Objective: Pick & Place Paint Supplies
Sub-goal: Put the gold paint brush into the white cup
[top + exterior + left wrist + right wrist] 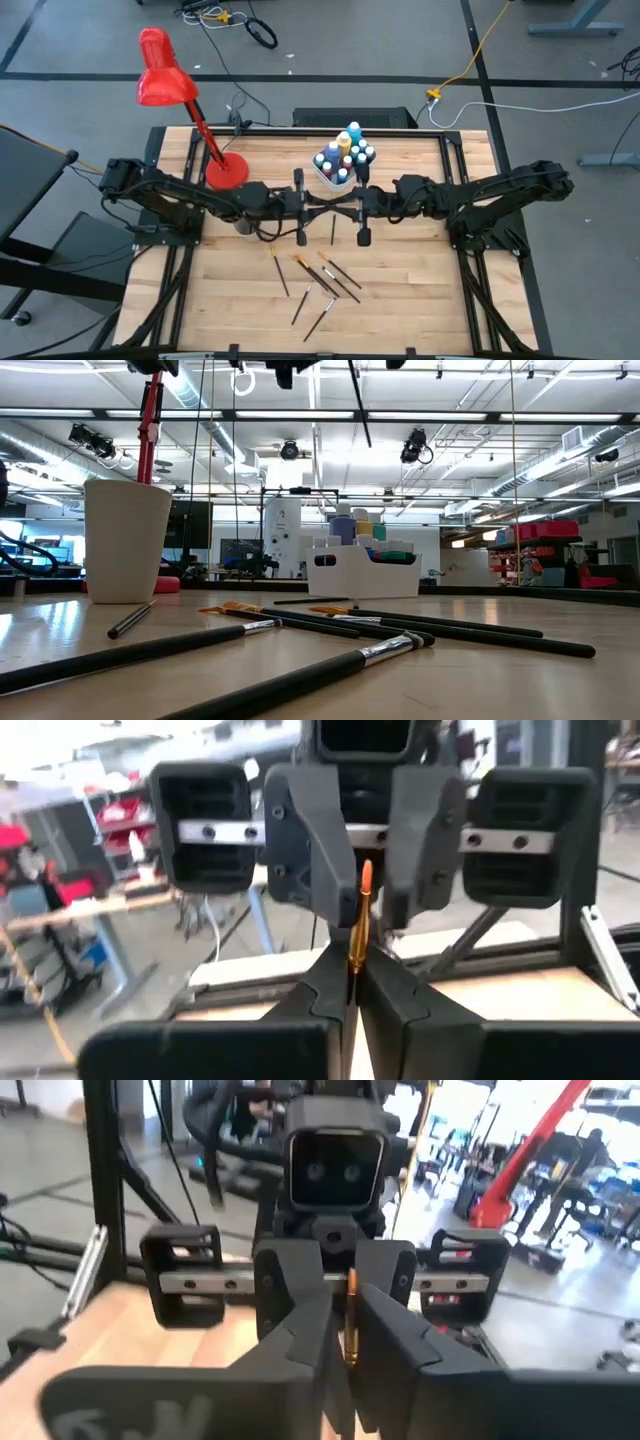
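Note:
My two grippers meet nose to nose above the table's middle. My left gripper [322, 207] is shut on a thin dark-handled paintbrush [333, 230], which stands upright with its orange bristles [366, 872] on top and its handle [358, 405] hanging down. My right gripper [342, 207] faces it, and its fingers [315, 860] stand on either side of the same brush with a small gap. Several more paintbrushes [318, 280] lie flat on the table toward its near edge. Small paint bottles [345, 155] stand in a white holder [362, 572] at the far middle. My left gripper pinches the paintbrush at its gold ferrule [356, 948], between the tips of its two fingers. The fingers come in level from the table's left and lie across the brush. The brush is lifted clear of the table and stands upright, handle down. My right gripper: I cannot tell whether its fingers [385, 1345] touch the ferrule [351, 1320].
A red desk lamp [165, 80] stands on its round base [226, 170] at the far left. A beige cup [126, 540] stands on the table below my left arm. The loose brushes [300, 625] are spread across the near middle of the wood.

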`<state>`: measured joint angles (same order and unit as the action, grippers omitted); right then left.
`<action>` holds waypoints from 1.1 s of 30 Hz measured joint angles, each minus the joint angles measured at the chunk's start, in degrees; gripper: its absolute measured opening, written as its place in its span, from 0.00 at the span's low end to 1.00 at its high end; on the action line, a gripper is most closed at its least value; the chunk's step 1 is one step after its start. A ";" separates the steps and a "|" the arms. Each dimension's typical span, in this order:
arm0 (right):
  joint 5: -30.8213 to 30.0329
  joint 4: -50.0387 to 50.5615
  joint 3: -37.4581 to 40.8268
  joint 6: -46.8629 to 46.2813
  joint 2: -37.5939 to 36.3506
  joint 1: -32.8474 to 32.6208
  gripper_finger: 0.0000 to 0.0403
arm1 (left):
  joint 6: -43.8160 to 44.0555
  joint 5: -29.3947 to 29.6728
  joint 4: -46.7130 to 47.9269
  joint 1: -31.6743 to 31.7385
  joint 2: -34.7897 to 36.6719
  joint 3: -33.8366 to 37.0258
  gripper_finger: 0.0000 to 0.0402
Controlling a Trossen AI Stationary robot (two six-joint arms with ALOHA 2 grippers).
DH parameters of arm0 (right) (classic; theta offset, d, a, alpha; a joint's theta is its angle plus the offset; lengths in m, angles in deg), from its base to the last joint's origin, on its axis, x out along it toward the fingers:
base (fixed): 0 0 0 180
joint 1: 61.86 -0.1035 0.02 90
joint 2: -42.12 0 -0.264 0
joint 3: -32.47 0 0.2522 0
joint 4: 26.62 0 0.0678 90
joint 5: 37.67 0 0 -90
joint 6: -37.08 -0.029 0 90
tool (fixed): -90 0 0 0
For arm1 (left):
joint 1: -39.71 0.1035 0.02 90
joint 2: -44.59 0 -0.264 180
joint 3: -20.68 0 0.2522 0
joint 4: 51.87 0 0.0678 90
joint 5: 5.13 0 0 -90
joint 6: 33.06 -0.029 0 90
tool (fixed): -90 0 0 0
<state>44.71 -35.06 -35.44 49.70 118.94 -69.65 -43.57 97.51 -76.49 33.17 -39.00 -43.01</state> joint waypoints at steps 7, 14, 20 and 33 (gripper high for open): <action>-6.94 8.56 0.02 -1.51 0.03 -0.80 0.27 | 2.07 12.55 9.16 -2.89 2.95 -0.02 0.05; -6.22 17.72 0.11 -8.29 0.07 -1.48 0.33 | 4.48 29.51 25.74 -8.80 11.55 -0.04 0.04; -6.35 21.35 0.13 -12.68 0.07 -1.48 0.33 | 12.02 35.90 36.58 -13.96 17.31 -0.01 0.06; -6.36 22.84 0.13 -13.49 0.07 -1.46 0.33 | 36.93 45.84 63.16 -22.22 23.06 0.00 0.05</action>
<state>38.35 -12.21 -35.31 36.20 119.00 -71.11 -6.64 143.35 -13.33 10.95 -15.94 -43.01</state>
